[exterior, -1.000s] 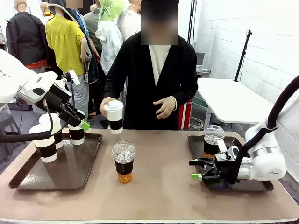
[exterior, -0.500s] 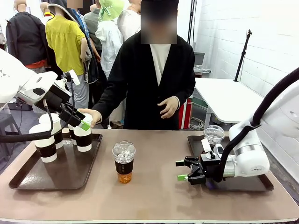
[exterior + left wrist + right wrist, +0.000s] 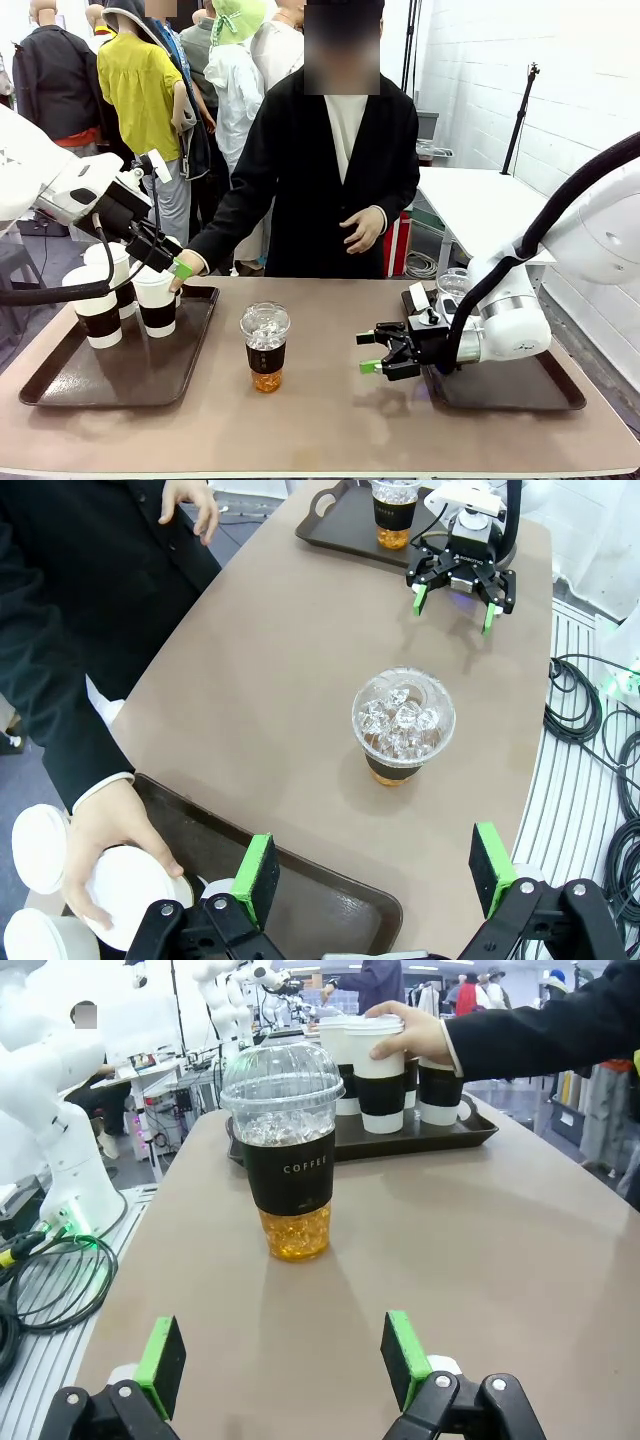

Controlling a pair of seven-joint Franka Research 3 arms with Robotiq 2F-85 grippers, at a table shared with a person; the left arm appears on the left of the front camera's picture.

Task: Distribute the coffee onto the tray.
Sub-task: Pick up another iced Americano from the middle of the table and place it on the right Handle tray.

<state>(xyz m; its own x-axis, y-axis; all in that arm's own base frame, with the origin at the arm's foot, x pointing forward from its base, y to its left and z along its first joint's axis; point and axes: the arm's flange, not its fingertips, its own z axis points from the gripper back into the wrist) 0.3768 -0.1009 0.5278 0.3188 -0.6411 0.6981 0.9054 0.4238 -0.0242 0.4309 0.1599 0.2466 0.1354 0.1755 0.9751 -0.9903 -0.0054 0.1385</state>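
One clear dome-lidded iced coffee (image 3: pixel 265 347) with a dark sleeve stands alone mid-table. My right gripper (image 3: pixel 373 353) hovers open just right of it, level with its lower half; through the right wrist view the cup (image 3: pixel 285 1165) sits straight ahead of the spread gripper (image 3: pixel 283 1360). Four white lidded cups stand on the left tray (image 3: pixel 60 385). The person's hand (image 3: pixel 187 266) rests on the nearest one (image 3: pixel 156 301). My left gripper (image 3: pixel 170 262) hangs open above that tray, holding nothing. Another iced cup (image 3: pixel 456 286) stands on the right tray (image 3: pixel 540 397), half hidden by my right arm.
The left wrist view looks down on the middle iced cup (image 3: pixel 403 725), the person's hand on a white cup (image 3: pixel 110 880), and the far right gripper (image 3: pixel 455 588). Bare tabletop lies in front of the cup. Cables run along the floor past the table edge (image 3: pixel 580 710).
The person carried a white cup down to the left tray and set it beside the others. My right gripper slid left off the right tray toward the middle iced cup.
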